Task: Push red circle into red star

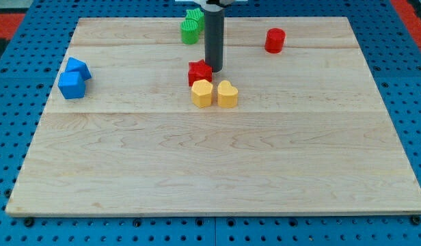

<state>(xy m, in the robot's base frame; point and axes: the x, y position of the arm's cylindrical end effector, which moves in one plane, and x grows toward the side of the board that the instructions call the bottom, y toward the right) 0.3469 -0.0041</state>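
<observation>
Camera view, single frame. Your tip point(214, 70) sat on the board point(197, 178) at the upper middle, touching or just beside the red star point(199, 72) on the star's right edge. You had no jaws to report: the arm ended in a bare rod, nothing clamped, nothing carried.

The red circle point(275, 40) stood near the view's top, right of centre, well apart from both tip and star. From your tip it lay up and to the view's right. That was the relation that mattered: the tip was on the star side of the circle, so a straight run at the circle would have driven it away from the star. Judgement: you needed to round the circle to its far upper-right side, then push down and to the view's left along the circle-to-star line.

Two yellow blocks point(214, 93) sat side by side, a small gap between them, just below the star, touching or nearly touching it. Green blocks point(190, 28) lay at the view's top, partly behind the rod. Two blue blocks point(74, 77) sat at the view's left, well clear.

Risk, as judged: your tip leaving its spot could nudge the star.
</observation>
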